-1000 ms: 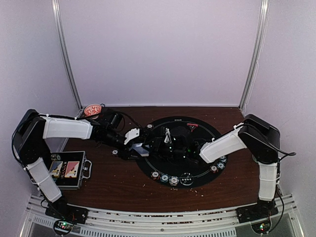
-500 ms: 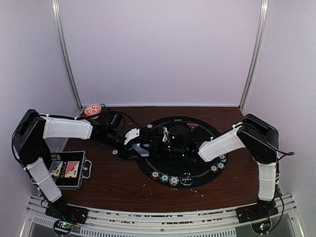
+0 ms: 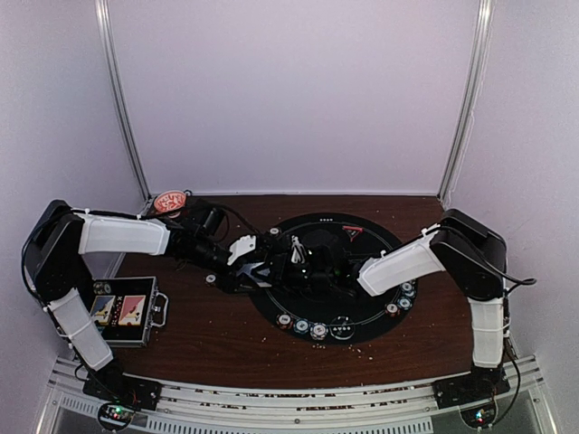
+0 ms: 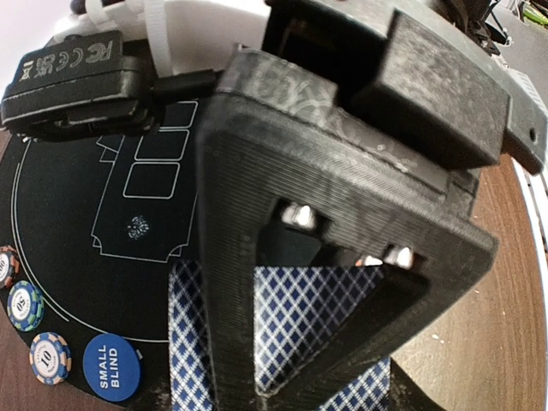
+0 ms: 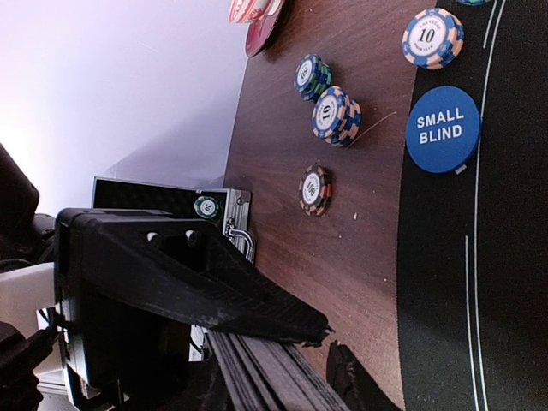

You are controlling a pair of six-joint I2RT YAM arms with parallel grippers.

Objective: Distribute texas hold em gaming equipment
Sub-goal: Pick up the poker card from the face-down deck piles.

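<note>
Blue-and-white diamond lattice covers the back of the deck (image 4: 295,312), a thick stack of playing cards. In the right wrist view its edges show as fine dark-grey layers. The deck is held off the table, over the left part of the round black mat (image 4: 77,214), where the two arms meet in the top view.

The left gripper (image 3: 267,269) appears to have hold of it. Seen from the right wrist, one of its black ribbed fingers (image 5: 223,291) lies flat against one side of the stack. The jaws are closed only as far as the width of the cards, and the opposite finger is hidden behind the stack.

The right gripper (image 3: 305,260) faces the left one from the other side. In the left wrist view one of its fingers (image 4: 231,282), a black triangular frame, lies across the patterned back. Cards show through its opening and on both sides of it. Its second finger is out of sight, so I cannot tell whether this pincer is gripping the cards or only resting on them.

Left of the deck in the left wrist view, the round blue SMALL BLIND button (image 4: 111,366) lies on the mat near its edge. Beside it, striped chips (image 4: 50,357) lie in a row along the rim. The right wrist view shows more chips loose on the brown wooden table (image 5: 342,257), between the mat and the open black case (image 5: 163,199).
</note>
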